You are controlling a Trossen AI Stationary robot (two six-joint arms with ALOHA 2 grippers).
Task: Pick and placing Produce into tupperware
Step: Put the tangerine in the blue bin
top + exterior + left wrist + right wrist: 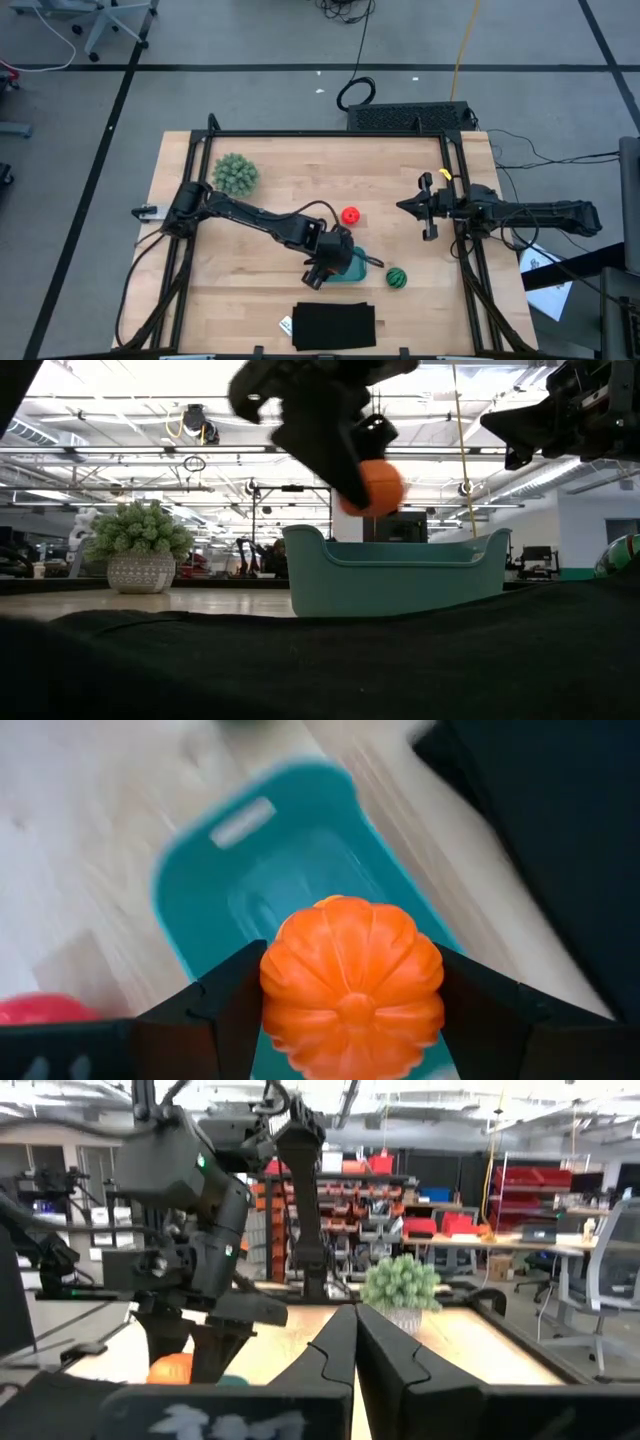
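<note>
above the teal tub (398, 572) — left gripper (345, 1005) clamped on the orange piece (352, 986), held over the tub's open inside | red piece (350, 215) on the wood just beyond the tub | striped green piece (397, 278) beside the tub | at the right edge — right gripper (354, 1342) closed, empty
</note>
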